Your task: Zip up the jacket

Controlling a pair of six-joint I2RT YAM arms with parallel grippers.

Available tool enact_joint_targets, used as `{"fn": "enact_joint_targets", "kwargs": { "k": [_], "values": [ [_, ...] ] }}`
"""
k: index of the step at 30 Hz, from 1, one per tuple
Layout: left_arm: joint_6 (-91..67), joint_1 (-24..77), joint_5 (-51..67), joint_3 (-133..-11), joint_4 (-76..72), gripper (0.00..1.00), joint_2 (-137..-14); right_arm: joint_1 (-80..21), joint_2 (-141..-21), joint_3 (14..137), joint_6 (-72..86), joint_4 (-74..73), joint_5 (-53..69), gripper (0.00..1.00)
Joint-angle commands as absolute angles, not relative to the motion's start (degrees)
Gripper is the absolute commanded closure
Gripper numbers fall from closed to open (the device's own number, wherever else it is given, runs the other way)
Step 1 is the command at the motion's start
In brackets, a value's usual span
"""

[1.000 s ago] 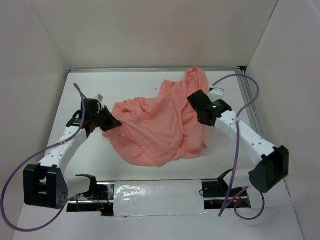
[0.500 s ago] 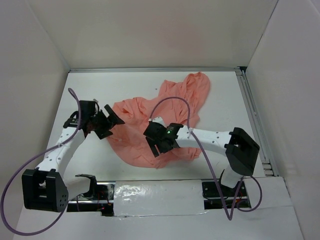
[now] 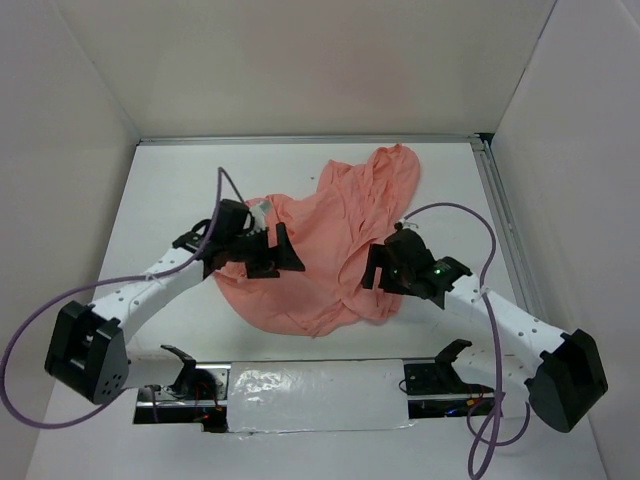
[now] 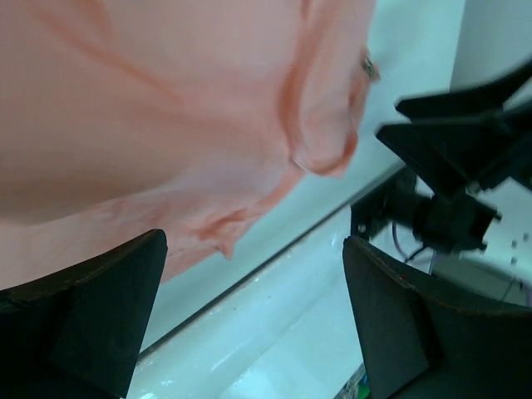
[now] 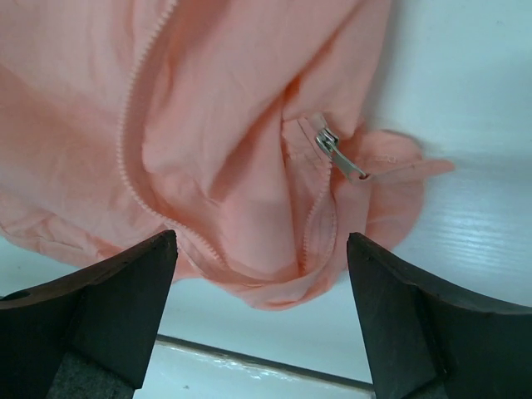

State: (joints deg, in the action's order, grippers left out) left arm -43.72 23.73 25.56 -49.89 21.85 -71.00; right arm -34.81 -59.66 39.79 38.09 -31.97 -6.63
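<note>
The salmon-pink jacket [image 3: 335,235] lies crumpled in the middle of the white table [image 3: 170,190], its hood end toward the back right. My left gripper [image 3: 284,256] hovers open over its left part, and the left wrist view shows the fabric [image 4: 166,108] above the spread fingers [image 4: 108,299]. My right gripper [image 3: 375,266] stands open at the jacket's near right edge. In the right wrist view the metal zipper slider [image 5: 329,144] and the rows of zipper teeth [image 5: 133,133] show just beyond my right gripper [image 5: 262,320]. Neither gripper holds anything.
White walls enclose the table on three sides. A metal rail [image 3: 505,230] runs along the right edge. A taped strip [image 3: 310,385] and both arm bases lie along the near edge. Purple cables loop over both arms. The right arm [image 4: 449,199] shows in the left wrist view.
Both grippers were shut on the jacket and have let go. The left arm has moved right over the fabric. The right arm swung across to the left and has come back right. The jacket has slumped.
</note>
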Motion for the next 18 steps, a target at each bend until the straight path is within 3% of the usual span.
{"fn": "enact_joint_targets", "kwargs": {
  "k": [1,7,13,14,16,18],
  "values": [
    [-41.3,28.2,33.3,-52.6,14.4,0.01,-77.0,-34.7,-58.9,38.6,38.6,-32.1,-5.0,0.11],
    [-41.1,34.0,32.3,-60.0,15.0,0.01,-93.1,-33.1,-65.2,35.1,44.8,-31.4,-3.3,0.12],
    [-41.7,33.8,34.4,-61.4,12.3,0.01,-101.5,-26.8,-72.6,35.1,45.3,-25.6,-3.3,0.43],
    [-41.7,33.8,34.2,-62.0,12.1,0.01,-103.0,-24.9,-73.6,36.2,44.4,-24.9,-3.3,0.56],
    [-41.7,33.7,33.6,-63.1,12.0,0.01,-105.5,-22.5,-76.6,37.8,43.6,-23.9,-4.6,0.70],
    [-41.4,33.5,33.6,-65.6,11.6,0.01,-107.6,-18.9,-80.0,40.9,41.7,-22.3,-5.4,0.73]
  ]
}}
